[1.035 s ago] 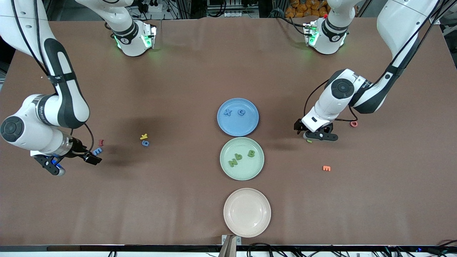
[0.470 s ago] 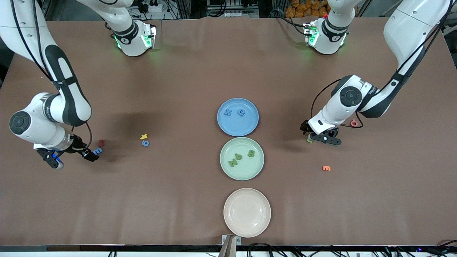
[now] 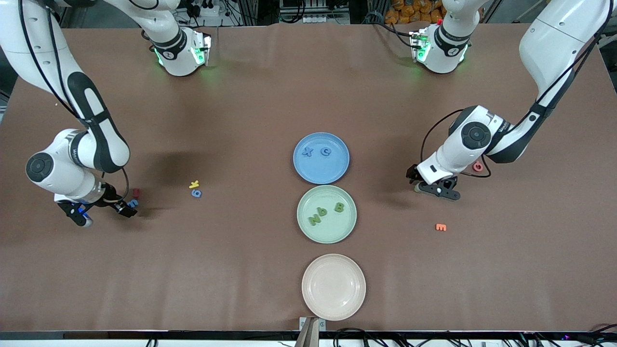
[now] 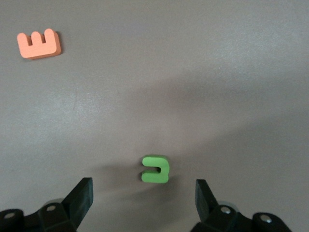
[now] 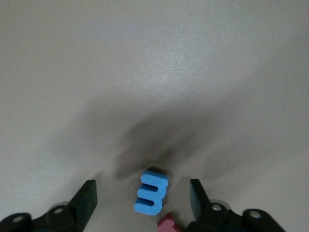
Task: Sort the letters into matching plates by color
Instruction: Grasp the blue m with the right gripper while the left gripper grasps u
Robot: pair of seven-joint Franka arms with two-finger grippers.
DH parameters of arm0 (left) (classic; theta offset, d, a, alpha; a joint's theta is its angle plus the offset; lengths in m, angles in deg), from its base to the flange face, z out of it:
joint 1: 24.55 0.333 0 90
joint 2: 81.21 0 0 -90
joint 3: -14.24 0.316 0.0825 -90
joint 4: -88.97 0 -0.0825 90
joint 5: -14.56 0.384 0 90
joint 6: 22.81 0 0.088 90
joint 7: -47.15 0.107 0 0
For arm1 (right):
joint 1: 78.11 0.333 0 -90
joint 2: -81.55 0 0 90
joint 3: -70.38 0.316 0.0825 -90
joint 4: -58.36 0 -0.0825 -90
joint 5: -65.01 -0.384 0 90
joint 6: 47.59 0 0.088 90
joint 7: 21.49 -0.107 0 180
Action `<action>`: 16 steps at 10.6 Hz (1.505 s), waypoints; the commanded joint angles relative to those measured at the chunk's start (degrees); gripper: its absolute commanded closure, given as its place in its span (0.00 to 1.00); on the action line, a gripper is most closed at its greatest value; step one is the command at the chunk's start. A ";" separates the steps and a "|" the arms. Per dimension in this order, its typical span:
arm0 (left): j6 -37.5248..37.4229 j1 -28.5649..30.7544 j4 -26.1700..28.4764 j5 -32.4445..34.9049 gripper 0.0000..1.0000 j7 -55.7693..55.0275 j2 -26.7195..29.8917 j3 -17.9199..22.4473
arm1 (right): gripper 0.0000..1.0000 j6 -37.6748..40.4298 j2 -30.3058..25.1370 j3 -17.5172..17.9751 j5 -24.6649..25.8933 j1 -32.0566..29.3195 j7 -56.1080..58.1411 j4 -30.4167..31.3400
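The blue plate (image 3: 332, 168) holds two blue letters (image 3: 316, 152). The mint green plate (image 3: 332, 229) holds three green letters (image 3: 324, 212). My left gripper (image 3: 434, 189) is open and low over the table beside these plates, toward the left arm's end. A green letter (image 4: 155, 169) lies between and just ahead of its fingertips (image 4: 144, 199). My right gripper (image 3: 126, 209) is open and low at the right arm's end, with a blue letter E (image 3: 132, 203) lying between its fingers (image 5: 142, 200), also shown in the right wrist view (image 5: 151, 192). Another blue letter (image 3: 196, 193) lies by a yellow one (image 3: 194, 184).
A dark red letter (image 3: 136, 193) touches the blue E's corner, also shown in the right wrist view (image 5: 166, 224). An orange E (image 3: 440, 227) lies nearer the front camera than my left gripper. A pink letter (image 3: 477, 166) lies under the left arm. A cream plate (image 3: 333, 308) stands near the front edge.
My right gripper has moved in toward the blue E and now straddles it. My left gripper has shifted slightly toward the left arm's end, lowering toward the green letter.
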 commanded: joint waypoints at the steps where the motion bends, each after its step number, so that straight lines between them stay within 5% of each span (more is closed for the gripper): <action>1: 0.55 -0.55 -2.62 1.68 0.08 1.08 -2.76 0.39 | 0.35 -1.87 0.32 0.73 0.47 -0.91 2.03 0.68; 5: 0.46 -4.58 -5.25 2.29 0.11 0.73 -4.79 2.84 | 0.64 -2.30 0.49 0.64 0.47 -1.00 4.49 1.30; 11: 0.37 -4.86 -4.91 2.47 0.15 0.38 -4.88 4.17 | 0.78 -6.70 2.16 0.73 0.56 -0.74 5.11 2.53; 16: 0.29 -4.24 -3.86 2.29 0.19 0.03 -3.73 3.99 | 0.81 -1.03 1.02 1.43 0.65 1.45 21.00 -1.66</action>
